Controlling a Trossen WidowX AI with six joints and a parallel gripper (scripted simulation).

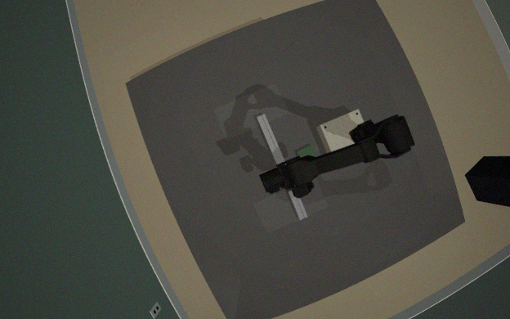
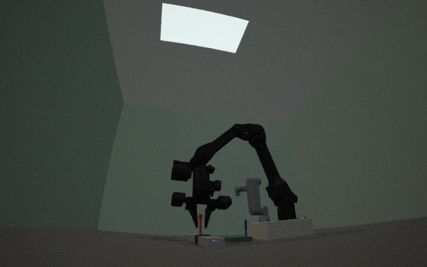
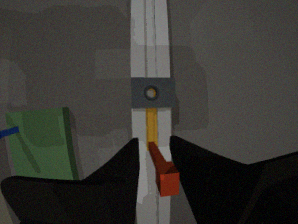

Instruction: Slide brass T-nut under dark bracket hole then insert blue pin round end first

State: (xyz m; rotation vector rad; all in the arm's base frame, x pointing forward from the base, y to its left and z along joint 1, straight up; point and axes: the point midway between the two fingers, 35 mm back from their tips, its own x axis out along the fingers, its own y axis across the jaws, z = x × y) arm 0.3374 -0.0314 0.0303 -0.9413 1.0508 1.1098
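Observation:
The aluminum rail (image 1: 267, 132) (image 2: 215, 243) (image 3: 141, 50) lies on the dark mat. The brass T-nut (image 3: 152, 122) lies in its slot and runs up to the dark bracket (image 3: 138, 98) (image 2: 196, 239). Brass and a paler patch show through the bracket hole (image 3: 151, 93). The orange handle (image 2: 200, 222) (image 3: 169, 184) sticks up from the nut. My gripper (image 2: 201, 227) (image 3: 153, 143) is partly open around the handle, with a gap on each side; the arm hides it in the top view. The blue pin (image 2: 246, 228) (image 3: 9, 132) stands in the green tray (image 1: 307, 151) (image 2: 238, 239) (image 3: 52, 162).
The pale base block (image 1: 337, 132) (image 2: 280, 230) stands under the arm's base, beyond the tray from the rail. A grey arm-shaped object (image 2: 253, 196) shows behind the tray in the exterior view. A black block (image 1: 490, 180) is at the right edge of the top view.

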